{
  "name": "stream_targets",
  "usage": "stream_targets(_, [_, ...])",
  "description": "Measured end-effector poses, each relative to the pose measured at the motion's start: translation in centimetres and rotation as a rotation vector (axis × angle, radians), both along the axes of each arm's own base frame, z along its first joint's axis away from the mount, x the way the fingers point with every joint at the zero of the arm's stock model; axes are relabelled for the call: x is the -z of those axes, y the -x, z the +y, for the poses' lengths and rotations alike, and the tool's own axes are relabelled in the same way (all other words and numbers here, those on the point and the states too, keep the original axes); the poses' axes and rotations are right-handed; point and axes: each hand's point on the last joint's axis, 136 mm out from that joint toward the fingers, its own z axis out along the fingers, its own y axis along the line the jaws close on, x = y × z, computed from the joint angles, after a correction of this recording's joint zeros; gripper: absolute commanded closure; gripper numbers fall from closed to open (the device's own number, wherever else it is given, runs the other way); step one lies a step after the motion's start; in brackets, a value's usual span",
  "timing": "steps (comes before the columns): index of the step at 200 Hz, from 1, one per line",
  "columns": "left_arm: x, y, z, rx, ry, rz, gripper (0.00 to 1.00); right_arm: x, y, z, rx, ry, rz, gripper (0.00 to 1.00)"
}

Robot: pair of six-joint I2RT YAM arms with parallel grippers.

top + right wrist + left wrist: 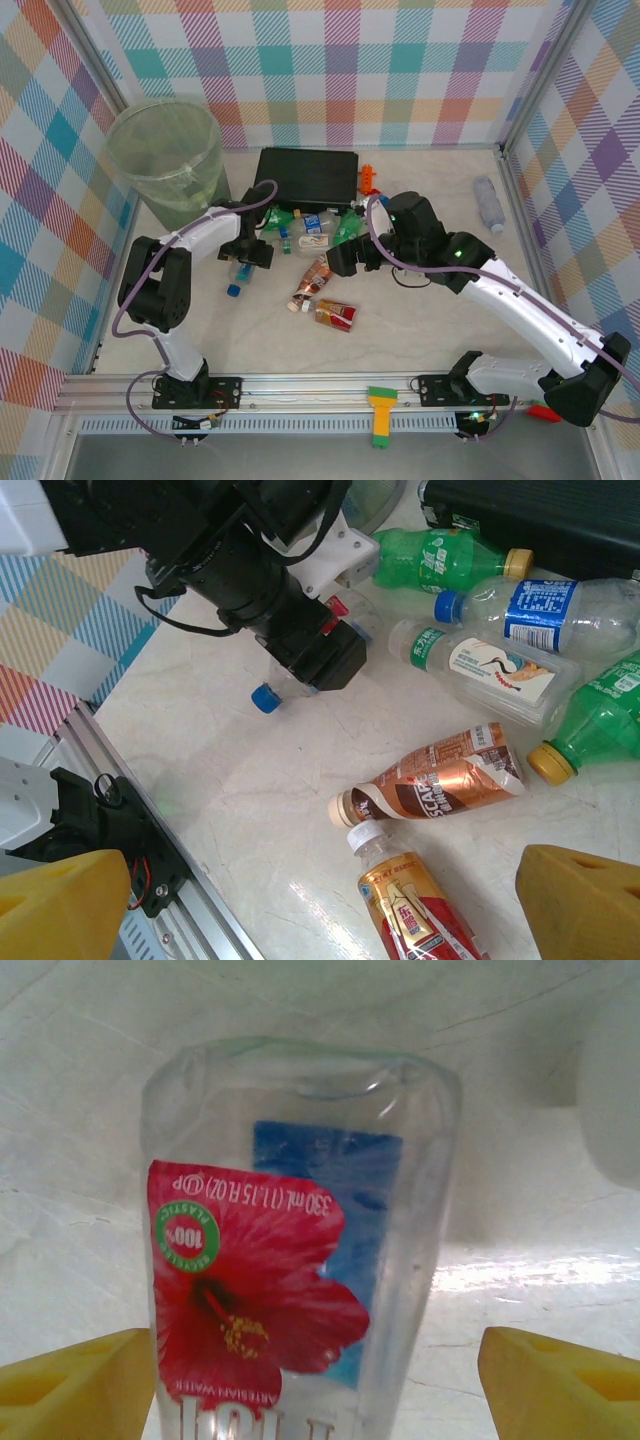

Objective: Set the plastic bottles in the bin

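Upside down on my clear bottle [300, 1260], the red flower label reads "330 mL (11.15 FL OZ)", "100%" inside a green seal, and "ARTESIAN WATER". Toward three o'clock in my right wrist view, the brown bottle [440, 775] shows "SCAF".

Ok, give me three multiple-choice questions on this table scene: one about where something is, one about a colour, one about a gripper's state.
1. Where does the bin stand?
A) far left corner
B) near right corner
C) middle of the near edge

2. What colour is the cap of the bottle that the left gripper straddles?
A) red
B) blue
C) yellow

3. The right gripper is:
A) shut on a bottle
B) open and empty
C) shut on the bin's rim

Answers:
1. A: the top view shows it at the far left.
2. B: the right wrist view shows a blue cap.
3. B: its fingers stand wide apart with nothing between them.
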Motion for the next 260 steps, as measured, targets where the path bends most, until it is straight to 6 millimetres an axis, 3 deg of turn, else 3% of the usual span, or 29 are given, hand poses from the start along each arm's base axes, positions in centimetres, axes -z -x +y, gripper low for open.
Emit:
stream_targets(35, [0.8, 0.0, 0.2, -0.006, 0.000, 0.025, 0.27, 0.0, 0.0, 0.0, 0.000, -0.001, -0.001, 0.01])
stream_targets(64, [1.0, 0.1, 0.0, -0.002, 0.012, 0.036, 0.42, 0.0, 0.0, 0.0, -0.001, 0.000, -0.002, 0.01])
stream_targets(117, [1.1, 0.2, -0.4, -0.019, 0.036, 0.040, 0.48, -0.2, 0.1, -0.1, -0.002, -0.004, -0.008, 0.01])
stream_targets(143, [0.1, 0.2, -0.8, -0.035, 0.068, 0.018, 0.49, -0.8, 0.1, -0.1, -0.002, -0.018, -0.022, 0.01])
stream_targets(169, [-2.6, 0.3, -1.3, -0.047, 0.098, -0.044, 0.49, -1.1, 0.1, 0.0, -0.005, -0.031, -0.030, 0.01])
stream_targets(204, [-8.0, 0.1, -2.1, -0.063, 0.162, -0.169, 0.49, -1.4, 0.1, 0.1, -0.005, -0.045, -0.033, 0.01])
stream_targets(260, [-19.1, 0.5, -1.9, -0.103, 0.273, -0.429, 0.51, -2.8, 0.5, 0.5, -0.025, -0.114, -0.049, 0.01])
